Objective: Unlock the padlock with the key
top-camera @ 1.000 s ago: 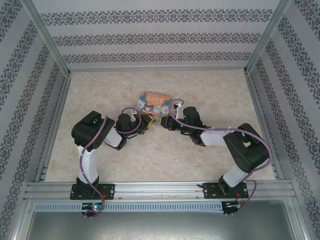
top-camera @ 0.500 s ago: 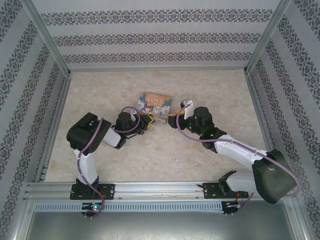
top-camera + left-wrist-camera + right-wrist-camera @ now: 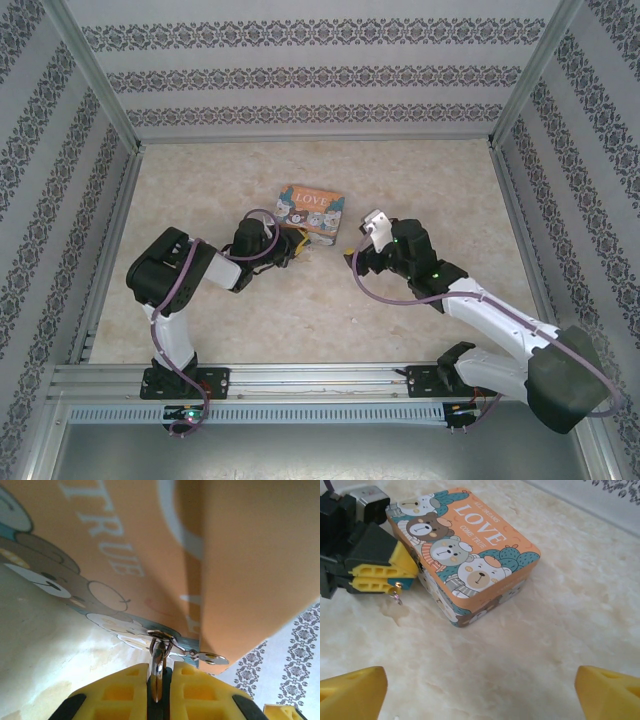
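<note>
My left gripper (image 3: 293,243) is shut on a thin silvery key (image 3: 158,672), right beside the near left corner of the orange "LOVE" tin (image 3: 310,207). A key ring (image 3: 161,637) sits at the key's top, and a second small key (image 3: 210,657) dangles from it to the right. In the right wrist view the ring (image 3: 396,598) hangs below the yellow left fingers (image 3: 390,570). A small teal patch (image 3: 404,583) shows at those fingertips; I cannot tell whether it is the padlock. My right gripper (image 3: 362,250) stands open and empty, right of the tin and raised above the table (image 3: 480,690).
The tin (image 3: 465,540) lies flat on the marbled tabletop (image 3: 555,610), lid up, and looms close in the left wrist view (image 3: 125,540). Patterned walls and metal frame rails (image 3: 110,240) bound the table on three sides. Bare tabletop lies in front of the tin.
The right gripper has drawn back to the right, away from the left gripper and the tin. The left gripper stays at the tin's corner; its elbow has swung slightly left.
</note>
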You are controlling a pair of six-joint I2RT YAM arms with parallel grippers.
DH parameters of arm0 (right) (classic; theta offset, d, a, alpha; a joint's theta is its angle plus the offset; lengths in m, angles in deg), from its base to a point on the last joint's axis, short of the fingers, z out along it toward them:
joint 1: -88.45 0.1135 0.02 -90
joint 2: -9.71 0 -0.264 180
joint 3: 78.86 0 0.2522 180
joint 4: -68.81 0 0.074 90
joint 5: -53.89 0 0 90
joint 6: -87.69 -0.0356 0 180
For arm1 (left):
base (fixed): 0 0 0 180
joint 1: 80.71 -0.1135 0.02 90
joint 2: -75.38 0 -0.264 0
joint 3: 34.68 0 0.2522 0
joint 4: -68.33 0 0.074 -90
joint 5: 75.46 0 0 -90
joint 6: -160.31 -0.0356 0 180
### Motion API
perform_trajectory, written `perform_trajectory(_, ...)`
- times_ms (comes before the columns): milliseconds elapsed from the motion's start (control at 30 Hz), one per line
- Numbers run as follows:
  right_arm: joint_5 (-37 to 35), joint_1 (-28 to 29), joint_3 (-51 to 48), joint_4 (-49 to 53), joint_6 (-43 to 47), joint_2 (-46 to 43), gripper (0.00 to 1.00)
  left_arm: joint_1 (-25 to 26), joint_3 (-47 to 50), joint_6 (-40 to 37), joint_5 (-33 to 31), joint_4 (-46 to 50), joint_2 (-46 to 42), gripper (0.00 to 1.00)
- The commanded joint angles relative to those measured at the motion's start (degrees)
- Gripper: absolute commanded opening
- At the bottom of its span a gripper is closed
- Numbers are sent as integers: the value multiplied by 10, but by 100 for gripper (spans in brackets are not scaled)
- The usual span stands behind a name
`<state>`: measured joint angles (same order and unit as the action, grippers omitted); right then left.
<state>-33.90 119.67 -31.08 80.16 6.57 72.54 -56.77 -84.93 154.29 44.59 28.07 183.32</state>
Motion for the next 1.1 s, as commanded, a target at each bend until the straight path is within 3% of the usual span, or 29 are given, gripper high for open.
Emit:
perform_trajectory(0,-44,-7,13,17,57,-14,98,6,-22,-17,16,17,-24,5)
perform_trajectory(233,-78,-16,-4,-5,66,-35,99,5,-40,-28,29,36,-30,5)
perform_trajectory(433,-63,-18,-23,8,97,-75,99,5,-42,-23,36,41,-34,4)
perform_trajectory(600,-68,-15,-48,26,145,-112,93,8,-46,-27,41,66,-43,4)
perform_trajectory(867,-84,17,-92,30,221,-177,90,11,-60,-35,50,121,-57,4)
perform_trajectory(1067,-119,61,-108,18,277,-174,89,13,-57,-22,53,133,-63,4)
